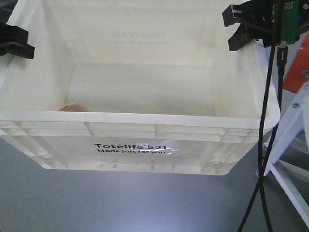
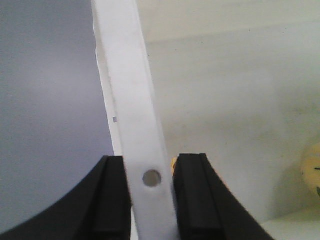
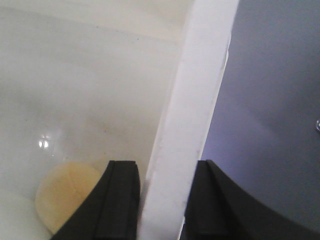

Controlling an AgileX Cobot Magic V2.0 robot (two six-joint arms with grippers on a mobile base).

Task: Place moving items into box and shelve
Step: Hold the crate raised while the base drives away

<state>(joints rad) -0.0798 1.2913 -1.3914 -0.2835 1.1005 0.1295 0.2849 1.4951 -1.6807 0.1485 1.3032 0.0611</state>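
Note:
The white box (image 1: 145, 118), printed "Totelife 521", fills the front view and hangs above a grey surface. My left gripper (image 1: 14, 41) is shut on its left rim, and my right gripper (image 1: 241, 29) is shut on its right rim. In the left wrist view the gripper (image 2: 151, 180) clamps the white rim (image 2: 130, 100) with a small hole between the pads. The right wrist view shows the gripper (image 3: 167, 185) pinching the rim (image 3: 195, 100). Inside lie moving items: a pinkish plush (image 1: 72, 107) peeks over the front wall, and a yellow plush (image 3: 67, 195) (image 2: 312, 172) rests on the box floor.
A grey surface (image 1: 96, 203) lies below the box. At the right stand a white slanted frame (image 1: 289, 145) and something orange (image 1: 297, 72). A black cable (image 1: 263, 145) hangs down from the right arm past the box's right end.

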